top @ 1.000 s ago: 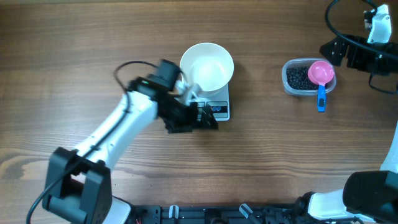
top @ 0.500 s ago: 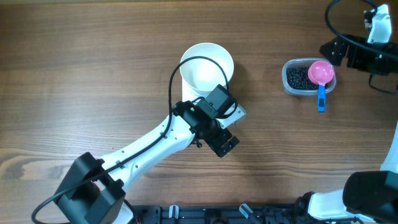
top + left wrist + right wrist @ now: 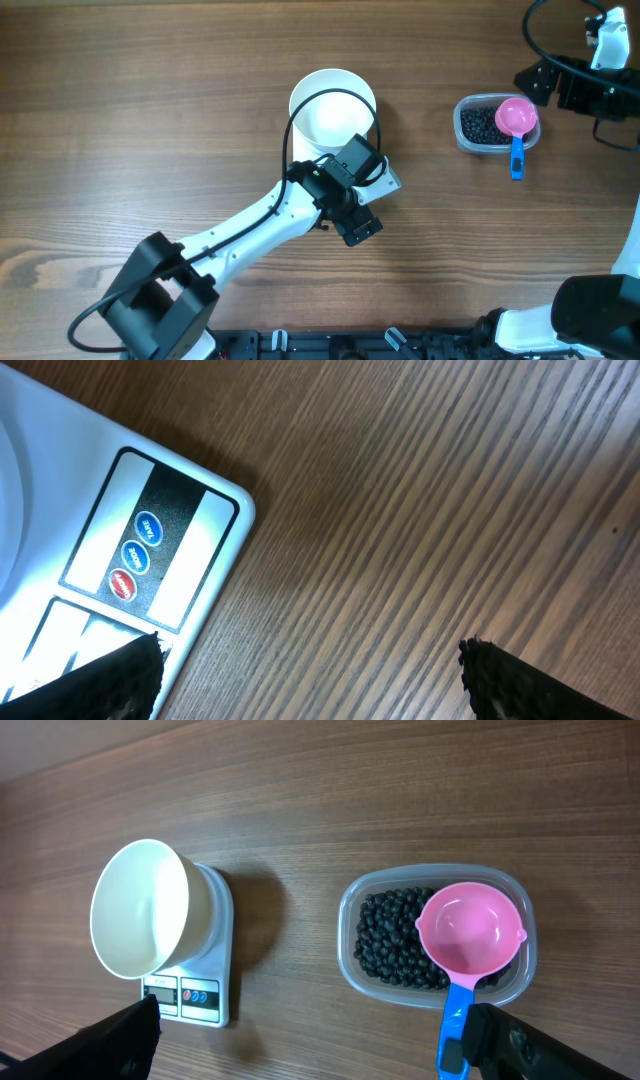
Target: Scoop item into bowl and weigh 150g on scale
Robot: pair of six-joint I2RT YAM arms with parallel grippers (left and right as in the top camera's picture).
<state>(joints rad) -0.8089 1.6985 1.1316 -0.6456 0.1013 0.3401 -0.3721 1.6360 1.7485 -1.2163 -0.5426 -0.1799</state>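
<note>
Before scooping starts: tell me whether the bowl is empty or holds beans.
Empty: the bowl is bare white inside; the beans lie in the tub.

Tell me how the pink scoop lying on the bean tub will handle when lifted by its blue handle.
The pink scoop looks like empty moulded plastic, so probably stiff and light. Its blue handle overhangs the tub rim, so a nudge could tip or slide it off.
</note>
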